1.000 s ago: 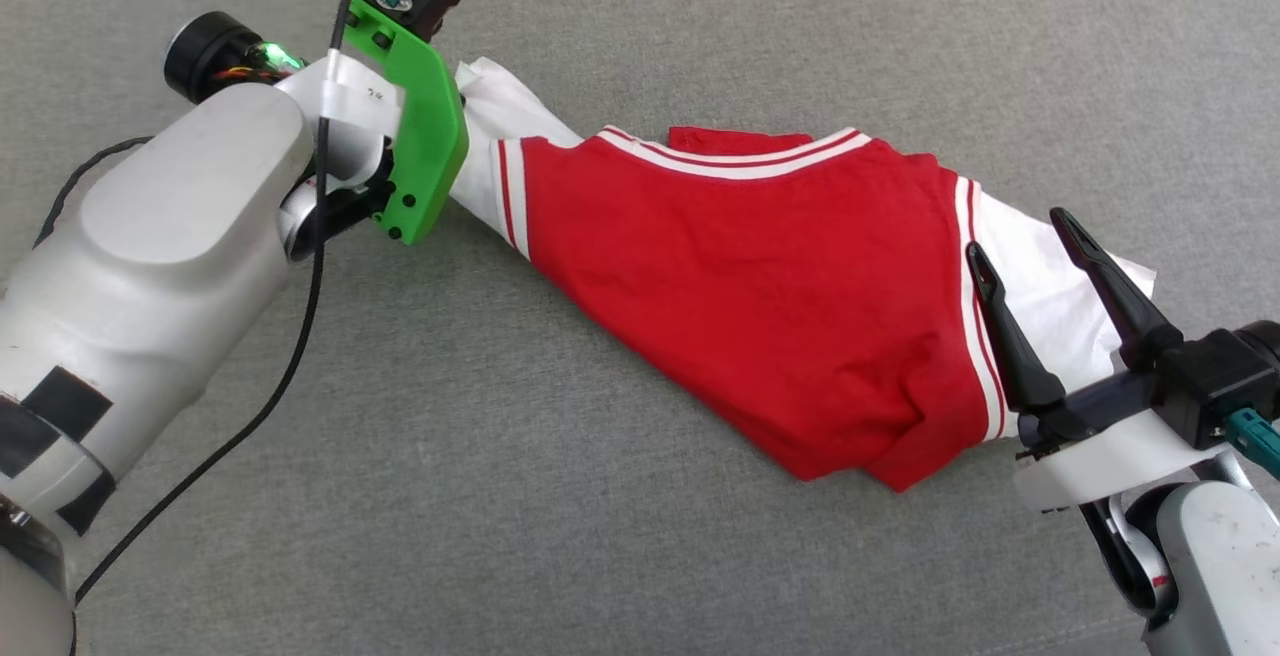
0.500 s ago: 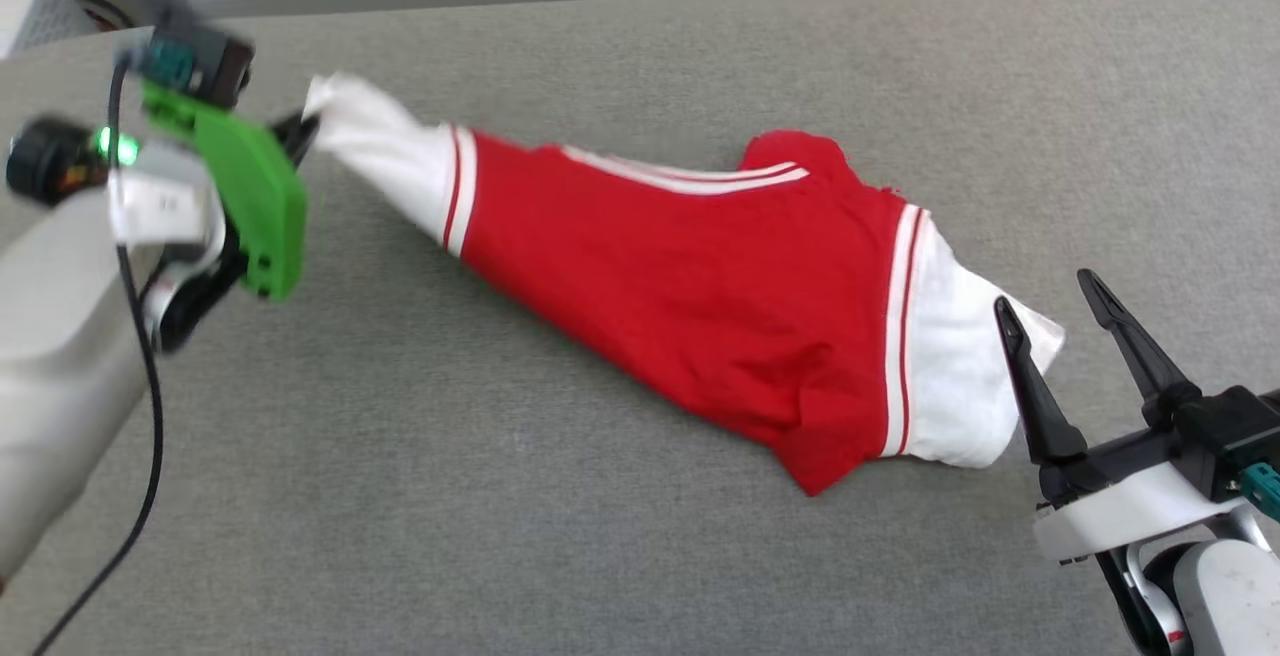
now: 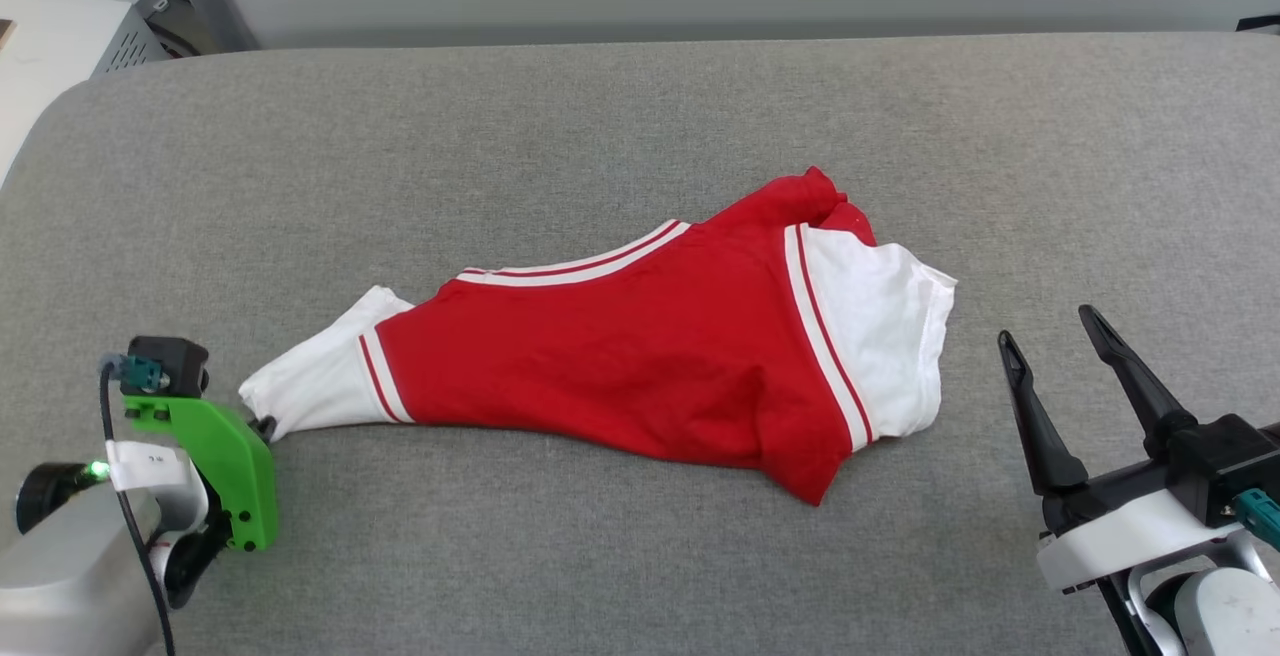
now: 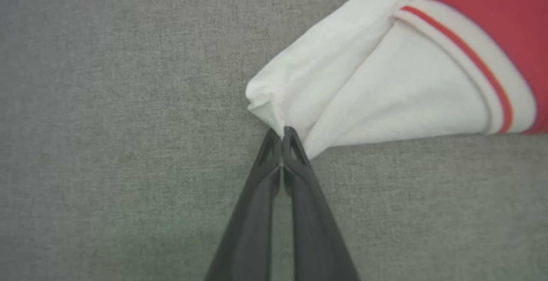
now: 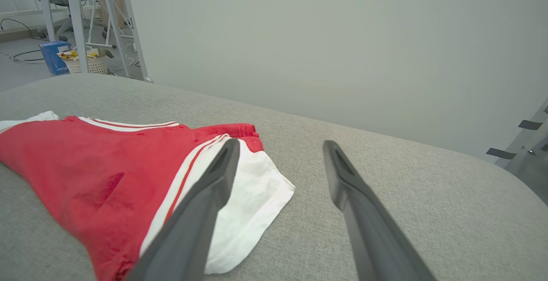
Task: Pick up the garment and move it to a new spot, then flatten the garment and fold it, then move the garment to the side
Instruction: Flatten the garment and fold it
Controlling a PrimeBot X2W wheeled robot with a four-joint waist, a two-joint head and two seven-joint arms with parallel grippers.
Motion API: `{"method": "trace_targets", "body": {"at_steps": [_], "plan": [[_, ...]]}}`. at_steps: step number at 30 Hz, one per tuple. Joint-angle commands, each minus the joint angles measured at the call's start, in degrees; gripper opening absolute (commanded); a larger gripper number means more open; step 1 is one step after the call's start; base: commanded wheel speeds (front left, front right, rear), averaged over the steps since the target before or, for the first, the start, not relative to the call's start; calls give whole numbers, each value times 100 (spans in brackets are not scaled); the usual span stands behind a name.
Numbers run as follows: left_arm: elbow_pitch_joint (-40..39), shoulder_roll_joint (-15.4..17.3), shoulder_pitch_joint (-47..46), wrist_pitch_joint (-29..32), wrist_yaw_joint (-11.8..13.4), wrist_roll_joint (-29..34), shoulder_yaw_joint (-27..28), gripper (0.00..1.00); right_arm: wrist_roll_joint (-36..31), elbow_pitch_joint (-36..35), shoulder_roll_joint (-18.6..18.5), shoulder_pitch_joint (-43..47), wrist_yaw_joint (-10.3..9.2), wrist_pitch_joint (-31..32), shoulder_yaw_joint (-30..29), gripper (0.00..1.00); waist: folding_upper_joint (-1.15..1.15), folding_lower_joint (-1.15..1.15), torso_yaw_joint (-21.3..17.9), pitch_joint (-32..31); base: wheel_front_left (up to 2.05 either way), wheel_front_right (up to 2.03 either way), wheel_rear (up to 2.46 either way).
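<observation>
Head view, with both wrist views. The garment (image 3: 640, 376), red with white sleeves and red-and-white striped trim, lies bunched and creased on the grey fabric worktop (image 3: 600, 116), about midway between the near and far edges. Its long axis runs from left to right.

Left end: one white sleeve (image 4: 385, 92) is drawn to a narrow point toward the near-left corner. The left gripper (image 4: 281, 134) has its two dark fingers pressed together, pinching the hem at the tip of this sleeve. The cloth is gathered into a small fold just above the fingertips. A green bracket (image 3: 215, 456) and a black cable (image 3: 130, 536) sit on this arm's wrist.

Right end: the second white sleeve (image 5: 252, 195) lies spread on the worktop, its striped band (image 3: 825, 336) running across the garment. A red fold (image 3: 810, 196) rises toward the far edge.

The right gripper (image 3: 1045, 326) stands near the right edge, fingers spread wide, holding nothing. It is close to the second sleeve but apart from it.

Background: a pale wall (image 5: 342, 37) lies beyond the far edge. A metal frame (image 5: 107, 24), a white basket (image 5: 83, 62) and a blue box (image 5: 53, 56) stand off the far-left corner.
</observation>
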Motion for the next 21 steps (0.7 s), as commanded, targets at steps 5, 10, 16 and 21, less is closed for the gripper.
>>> {"method": "trace_targets", "body": {"at_steps": [5, 10, 16, 21], "plan": [[286, -274, 277, -322, -25, -135, 51, 87, 22, 118, -20, 135, -4, -35, 6, 100, 0, 0, -14, -148, 0, 0, 0], [373, -409, 275, -1299, 335, 160, 181, 100, 74, 138, -99, 140, -4, -35, -170, 100, 0, 0, 8, -349, 0, 0, 0], [-522, -329, 325, -1505, 1150, 1083, 1089, 100, 106, 15, -412, 24, -4, 31, -480, 100, 0, 0, 110, -499, 0, 0, 0], [-2063, -303, 1121, -1507, 1923, 2377, 2357, 100, 207, -244, -796, -292, -4, 354, -534, 100, 0, 0, 200, -452, 0, 0, 0]]}}
